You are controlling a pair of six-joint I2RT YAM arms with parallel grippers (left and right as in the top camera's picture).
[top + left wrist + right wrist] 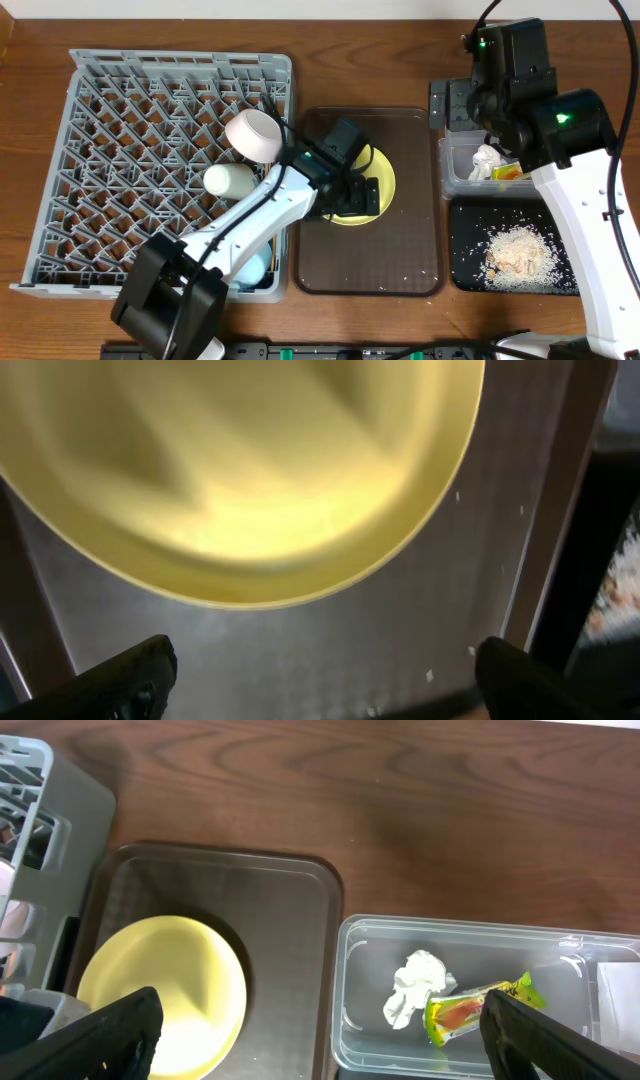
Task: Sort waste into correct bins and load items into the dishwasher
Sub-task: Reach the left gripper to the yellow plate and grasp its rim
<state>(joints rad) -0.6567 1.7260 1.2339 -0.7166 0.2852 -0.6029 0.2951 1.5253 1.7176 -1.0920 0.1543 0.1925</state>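
Left pincer [325, 675] apart over flat yellow plate [250, 480]; right pincer [325, 1030] apart; wrapper [475, 1012] slanted.

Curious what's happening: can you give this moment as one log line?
left tool open, by yellow plate on tray | right tool open above clear bin | tissue, wrapper inside

You have one grey dish rack [130, 130] on the counter [350, 40], and in it you can count three pieces: one pinkish-white small bowl [255, 135], one cream cup [228, 180] and one light blue bowl [255, 268]. There is one brown tray [400, 250], carrying one yellow plate [385, 178]. Toward the counter's right edge you have two tubs: one clear tub [447, 165] and one black tub [465, 225]. For waste, count one crumpled tissue [486, 160], one snack wrapper [508, 172] and one heap of crumbly scraps [520, 252].
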